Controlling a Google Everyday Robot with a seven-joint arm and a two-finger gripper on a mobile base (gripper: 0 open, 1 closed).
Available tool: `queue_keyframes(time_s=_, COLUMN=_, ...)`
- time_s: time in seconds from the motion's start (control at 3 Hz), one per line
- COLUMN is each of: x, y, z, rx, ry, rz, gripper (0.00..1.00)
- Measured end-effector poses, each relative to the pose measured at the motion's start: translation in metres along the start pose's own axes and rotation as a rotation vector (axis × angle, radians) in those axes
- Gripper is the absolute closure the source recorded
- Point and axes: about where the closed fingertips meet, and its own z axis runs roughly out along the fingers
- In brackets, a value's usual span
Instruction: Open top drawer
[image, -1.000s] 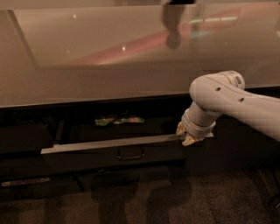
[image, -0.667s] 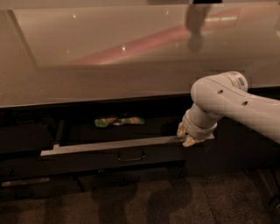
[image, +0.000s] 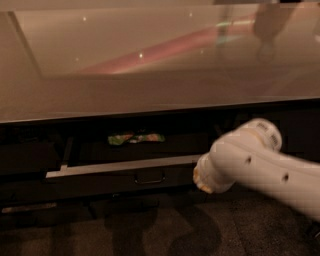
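- The top drawer (image: 115, 168) stands partly open beneath the tabletop (image: 150, 95), and a green packet (image: 136, 137) lies inside it.
- My gripper (image: 202, 176) hovers just in front of the right end of the drawer's front edge. I cannot tell whether it is clenched or released.

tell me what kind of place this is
Likely a kitchen or office break area: a long pale countertop over dark cabinetry, and the top drawer pulled out with a green packet inside. The robot's gripper hovers just in front of the drawer front's right end.
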Motion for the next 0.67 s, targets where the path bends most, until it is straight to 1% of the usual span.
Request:
queue_keyframes(time_s=0.33, x=-0.043, y=0.046, z=0.026, rx=-0.012, ry=-0.01, rz=-0.067, gripper=1.0)
queue_keyframes(time_s=0.67, x=-0.055, y=0.085, z=0.041, rx=-0.078, ry=-0.027, rz=-0.089, gripper=1.0)
